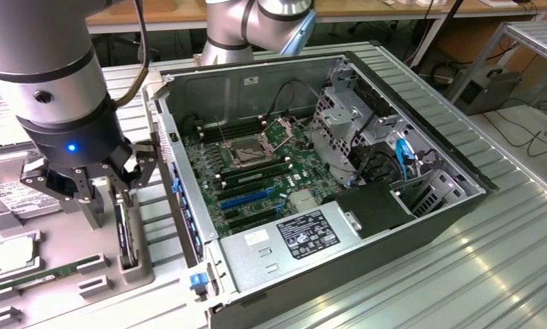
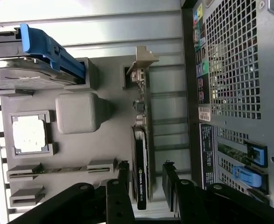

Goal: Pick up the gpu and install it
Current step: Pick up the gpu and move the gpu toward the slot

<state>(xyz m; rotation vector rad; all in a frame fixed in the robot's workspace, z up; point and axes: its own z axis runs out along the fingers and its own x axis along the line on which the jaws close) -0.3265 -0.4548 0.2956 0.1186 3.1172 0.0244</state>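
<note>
From where I stand, a ribbed metal table (image 1: 493, 274) carries everything. The open computer case (image 1: 246, 89) lies on its side on the table and takes up much of its surface. Just beside the case, on the exterior view's left, a grey moulded tray (image 1: 109, 295) rests on the same table. In the tray, the gpu (image 1: 125, 233) stands on edge in the slot nearest the case. Farther from the case lie a hard drive (image 1: 18, 199) with a white label, a square processor (image 1: 13, 250) and a green memory stick (image 1: 45, 274).
</note>
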